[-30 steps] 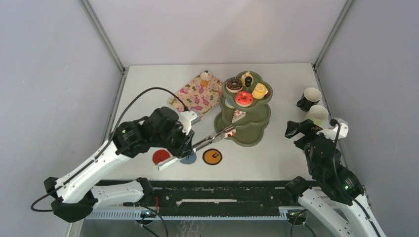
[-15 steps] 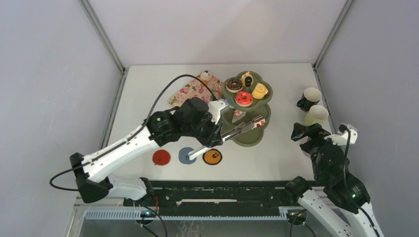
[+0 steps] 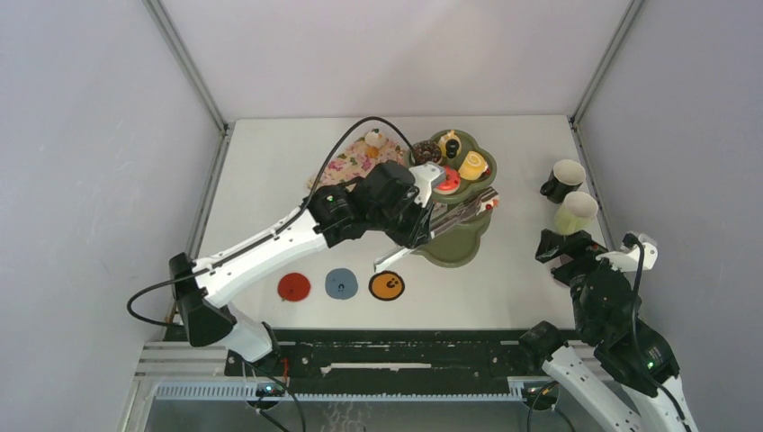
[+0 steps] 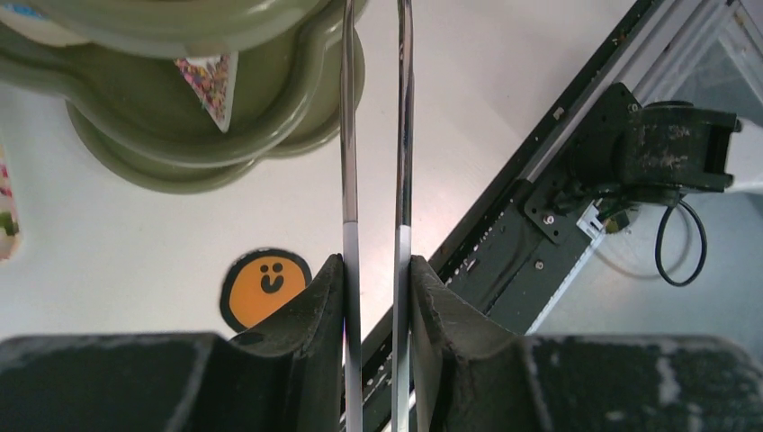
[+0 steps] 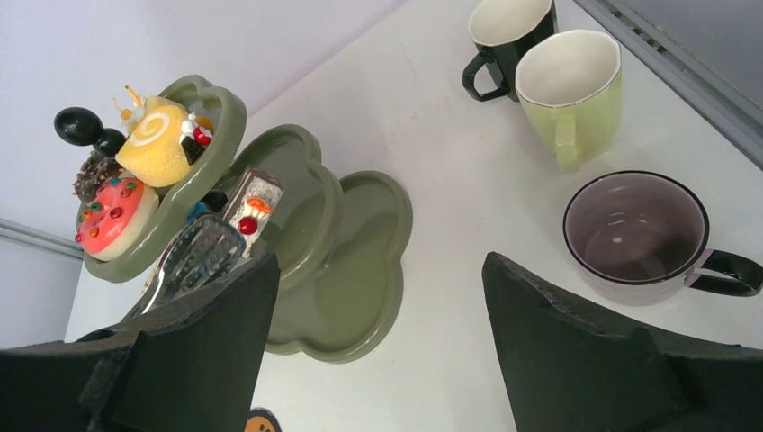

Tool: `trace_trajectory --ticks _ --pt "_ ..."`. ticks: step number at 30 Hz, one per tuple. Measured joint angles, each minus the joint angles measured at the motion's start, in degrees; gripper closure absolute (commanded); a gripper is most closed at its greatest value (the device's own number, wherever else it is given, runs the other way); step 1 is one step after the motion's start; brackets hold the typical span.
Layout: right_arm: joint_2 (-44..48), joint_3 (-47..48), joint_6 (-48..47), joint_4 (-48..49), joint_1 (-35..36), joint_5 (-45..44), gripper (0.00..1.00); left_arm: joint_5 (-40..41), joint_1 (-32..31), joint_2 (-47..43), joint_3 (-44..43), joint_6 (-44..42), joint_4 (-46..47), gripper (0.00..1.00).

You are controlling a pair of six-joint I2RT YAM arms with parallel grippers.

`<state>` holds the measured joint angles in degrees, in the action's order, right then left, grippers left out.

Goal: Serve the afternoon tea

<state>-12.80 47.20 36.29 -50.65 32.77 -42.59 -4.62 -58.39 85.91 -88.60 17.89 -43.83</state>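
Left gripper [image 4: 376,270] is clamping both arms of a pair of metal tongs [image 4: 403,135], squeezing them near together; its jaws are gripping the tool, not the food. The tongs are reaching over the right lobe of the middle tier of the green stand [image 5: 382,211]. A chocolate-topped cake slice [image 5: 252,193] with a red cherry is sitting at their tips, apparently pinched; whether it is touching the tier cannot be told. Right gripper [image 5: 380,265] is hanging with jaws wide apart, holding nothing, near the dark mug [image 5: 634,234]; the green mug [image 5: 571,85] and black mug [image 5: 504,36] are standing beyond.

Assessment: the step in hand is placing this slice on the middle tier. Recommended practice: lowering until the slice's base is bearing flat on bare tier, inside the scalloped rim and apart from the sprinkled slice [image 4: 211,85]; easing the squeeze slowly; then drawing the tongs out along their own line, avoiding the top tier's underside
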Motion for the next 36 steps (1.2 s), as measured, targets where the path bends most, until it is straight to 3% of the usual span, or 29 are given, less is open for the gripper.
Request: trace_trajectory --ticks 8,14,20,36 --pt "0.0 0.0 0.02 -0.39 0.0 0.0 0.09 3.61 0.0 6.69 -5.16 -0.48 -1.36 0.95" --pt "0.0 0.0 0.04 -0.42 0.0 0.0 0.09 4.33 0.0 10.23 -6.84 -0.46 -4.15 0.85" --pt "0.0 0.0 0.09 -0.42 0.0 0.02 0.09 4.59 0.0 10.32 -6.99 -0.46 -5.95 0.67" --pt "-0.46 0.0 0.24 -0.39 0.0 0.68 0.09 5.75 0.0 8.68 -7.06 -1.38 -7.61 0.62"
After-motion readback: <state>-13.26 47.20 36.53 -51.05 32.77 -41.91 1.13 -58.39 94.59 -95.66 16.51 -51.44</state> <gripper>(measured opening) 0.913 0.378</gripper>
